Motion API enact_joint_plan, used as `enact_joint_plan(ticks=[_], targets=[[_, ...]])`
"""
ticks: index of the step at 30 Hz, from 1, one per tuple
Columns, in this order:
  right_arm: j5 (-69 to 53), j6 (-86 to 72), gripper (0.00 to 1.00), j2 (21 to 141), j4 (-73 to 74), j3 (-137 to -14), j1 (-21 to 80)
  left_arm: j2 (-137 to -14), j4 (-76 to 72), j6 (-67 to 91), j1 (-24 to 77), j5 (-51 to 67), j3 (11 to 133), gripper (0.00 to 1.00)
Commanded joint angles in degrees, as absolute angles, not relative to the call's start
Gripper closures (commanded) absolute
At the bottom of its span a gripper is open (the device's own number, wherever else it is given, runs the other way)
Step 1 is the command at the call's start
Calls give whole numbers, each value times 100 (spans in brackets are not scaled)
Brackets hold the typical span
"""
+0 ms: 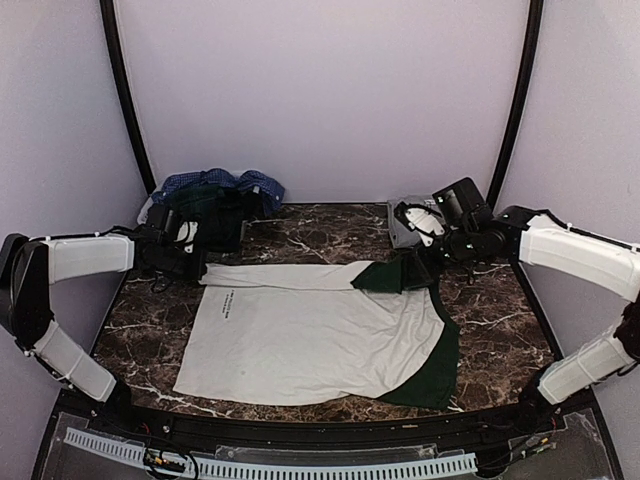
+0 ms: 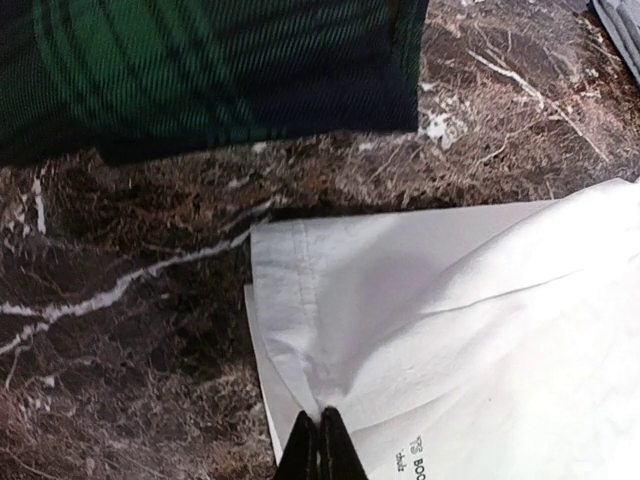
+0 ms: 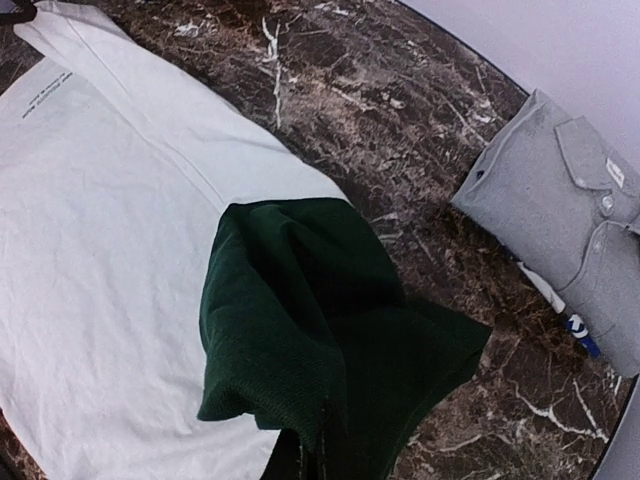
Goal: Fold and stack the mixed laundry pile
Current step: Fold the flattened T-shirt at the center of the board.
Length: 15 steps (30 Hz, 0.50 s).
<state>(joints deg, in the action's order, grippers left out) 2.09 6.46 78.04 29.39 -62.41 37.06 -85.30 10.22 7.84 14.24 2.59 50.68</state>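
A white tee [image 1: 300, 340] with dark green sleeves and small black lettering lies spread on the marble table, its far edge folded over. My left gripper [image 2: 320, 418] is shut on the white hem corner [image 2: 300, 300] at the tee's far left. My right gripper [image 3: 325, 445] is shut on the dark green sleeve [image 3: 300, 300], holding it bunched above the table at the tee's far right. The rest of the mixed laundry pile [image 1: 215, 205], a green tartan shirt [image 2: 200, 70] and a blue checked shirt, sits at the back left.
A folded grey button shirt [image 3: 560, 210] lies at the back right, close to my right gripper [image 1: 425, 262]. A pale slatted cable duct [image 1: 260, 462] runs along the near edge. Bare marble [image 1: 320, 230] shows between pile and grey shirt.
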Motion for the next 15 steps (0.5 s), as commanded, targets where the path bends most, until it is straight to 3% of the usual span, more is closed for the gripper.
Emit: enact_joint_plan(ticks=[1, 7, 9, 11, 12, 14, 15], targets=[[-174, 212, 100, 7499, 3297, -6121, 3916, -8391, 1802, 1233, 1402, 167, 4946, 100], [-312, -105, 100, 7259, 3855, -6158, 3999, -8150, 2392, 1333, 1623, -19, 4973, 99], [-387, -197, 100, 7226, 3996, -6145, 3999, -8006, 2537, 1311, 1673, -18, 4962, 96], [-665, -212, 100, 7356, 4275, -6212, 3999, -7930, 2868, 1430, 1686, -188, 5096, 86], [-780, -198, 95, 7455, 4549, -6283, 4006, -7871, 3062, 1487, 1687, -252, 5141, 76], [-870, -207, 71, 7571, 4808, -6357, 4036, -7736, 3134, 1589, 1687, -384, 5214, 58], [-871, -206, 67, 7536, 4845, -6344, 4054, -7682, 3105, 1607, 1681, -393, 5237, 55]])
